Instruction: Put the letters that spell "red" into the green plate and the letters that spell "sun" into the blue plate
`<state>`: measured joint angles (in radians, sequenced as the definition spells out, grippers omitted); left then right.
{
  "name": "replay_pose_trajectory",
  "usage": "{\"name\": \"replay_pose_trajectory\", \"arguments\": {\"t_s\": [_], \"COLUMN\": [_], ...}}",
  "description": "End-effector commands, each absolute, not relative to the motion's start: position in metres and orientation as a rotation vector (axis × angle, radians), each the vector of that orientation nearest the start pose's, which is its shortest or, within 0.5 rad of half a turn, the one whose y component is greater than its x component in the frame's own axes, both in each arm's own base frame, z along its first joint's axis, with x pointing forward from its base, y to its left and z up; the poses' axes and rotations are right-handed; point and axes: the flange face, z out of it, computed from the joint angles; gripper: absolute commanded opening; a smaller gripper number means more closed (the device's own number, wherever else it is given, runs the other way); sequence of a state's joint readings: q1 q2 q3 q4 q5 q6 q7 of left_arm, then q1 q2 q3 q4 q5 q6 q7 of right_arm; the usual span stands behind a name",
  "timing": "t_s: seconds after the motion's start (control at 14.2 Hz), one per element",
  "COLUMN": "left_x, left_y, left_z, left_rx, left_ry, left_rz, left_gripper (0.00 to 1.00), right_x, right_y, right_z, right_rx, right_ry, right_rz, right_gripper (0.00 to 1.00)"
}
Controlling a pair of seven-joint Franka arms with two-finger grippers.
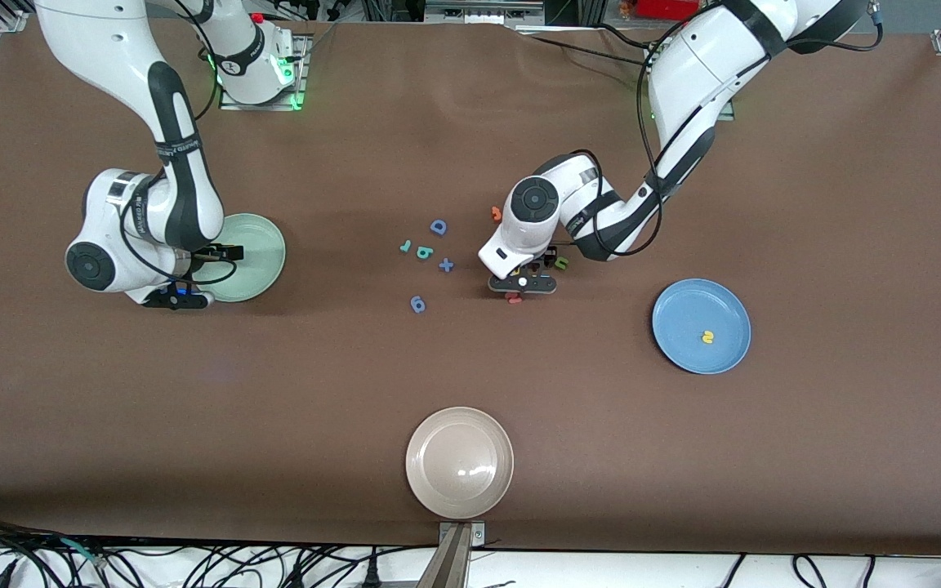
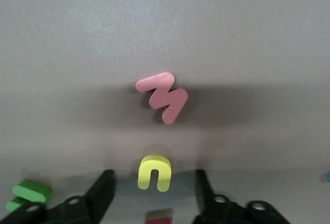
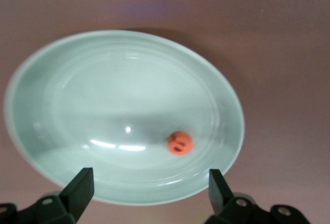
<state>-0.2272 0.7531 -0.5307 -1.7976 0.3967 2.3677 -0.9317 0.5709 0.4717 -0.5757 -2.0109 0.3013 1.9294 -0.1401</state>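
We have e in the green plate, right gripper spread above it. Left gripper straddles u, fingers apart, W at 12 o'clock. Next, we judge: pinch u, carry to blue plate, where s lies.

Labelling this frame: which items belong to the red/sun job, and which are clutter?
Job:
- green plate, orange e lying in it
- blue plate, yellow s lying in it
- yellow u, between the left tool's fingers
- dark green n
- teal r, teal d

Clutter:
- red W
- blue capital D
- beige plate
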Motion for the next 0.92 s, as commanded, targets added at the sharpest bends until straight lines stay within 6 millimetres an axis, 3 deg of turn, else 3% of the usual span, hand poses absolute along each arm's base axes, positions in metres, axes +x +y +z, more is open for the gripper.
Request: {"name": "replay_pose_trajectory", "arguments": {"t_s": [0.0, 0.14, 0.42, 0.63, 0.85], "left_x": [0.487, 0.488, 0.500, 0.523, 0.550], "left_y": [-0.424, -0.422, -0.412, -0.378, -0.331], "left_z": [0.168, 0.169, 0.184, 0.220, 0.241], "left_rx": [-3.154, -3.153, -3.150, -3.084, -3.048], "left_ry": [0.025, 0.020, -0.001, 0.005, 0.106], "left_rz": [0.111, 0.110, 0.082, 0.081, 0.105], "left_gripper": [0.29, 0.09, 0.05, 0.03, 0.03], "right_x": [0.550, 0.549, 0.545, 0.538, 0.530], "right_y": [0.044, 0.077, 0.160, 0.237, 0.287], "right_z": [0.252, 0.261, 0.281, 0.296, 0.298], "right_rx": [-3.002, -2.998, -2.988, -2.988, -2.959], "right_ry": [0.161, 0.250, 0.432, 0.589, 0.693], "right_rz": [0.684, 0.666, 0.625, 0.584, 0.546], "right_gripper": [0.98, 0.98, 0.98, 0.98, 0.99]}}
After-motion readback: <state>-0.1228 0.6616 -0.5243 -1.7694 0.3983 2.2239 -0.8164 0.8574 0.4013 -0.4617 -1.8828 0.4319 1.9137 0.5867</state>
